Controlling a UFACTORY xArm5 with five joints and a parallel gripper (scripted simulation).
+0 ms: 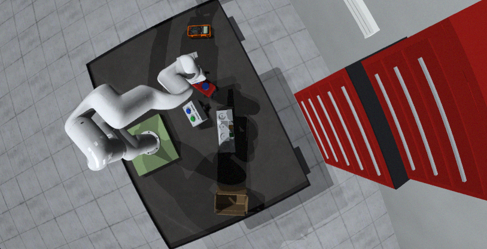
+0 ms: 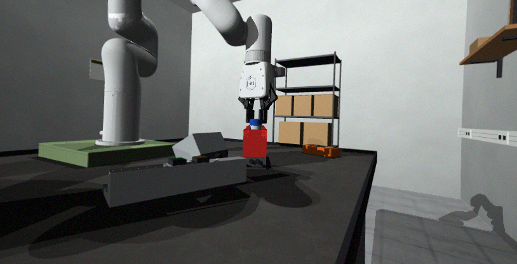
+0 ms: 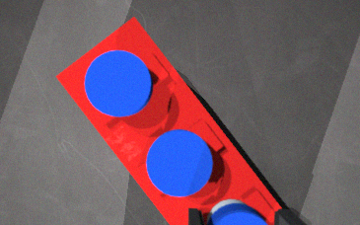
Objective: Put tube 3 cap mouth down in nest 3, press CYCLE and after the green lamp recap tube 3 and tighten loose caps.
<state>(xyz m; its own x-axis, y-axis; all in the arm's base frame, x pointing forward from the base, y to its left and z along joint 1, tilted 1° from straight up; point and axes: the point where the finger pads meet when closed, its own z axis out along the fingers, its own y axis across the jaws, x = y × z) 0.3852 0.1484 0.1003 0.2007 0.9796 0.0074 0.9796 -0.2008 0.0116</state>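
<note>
The red decapping station (image 3: 178,143) lies slantwise in the wrist view, and it also shows in the side view (image 2: 254,141). Two blue-capped tubes (image 3: 118,83) (image 3: 180,163) stand free on it. A third blue cap (image 3: 237,215) sits on its tube at the bottom edge, between my gripper's fingers. The fingers straddle this cap with a small gap on each side, so the gripper is open. In the side view the gripper (image 2: 256,116) hangs straight down over that cap (image 2: 255,123). The cap tray (image 1: 225,128) lies beside the key housing (image 1: 194,112).
The housing carries the blue key (image 1: 188,111) and the green key (image 1: 192,118). An orange meter (image 1: 199,30) lies at the far table end and a cardboard box (image 1: 230,200) at the near end. The tray, a long grey block (image 2: 173,183), stands before the housing.
</note>
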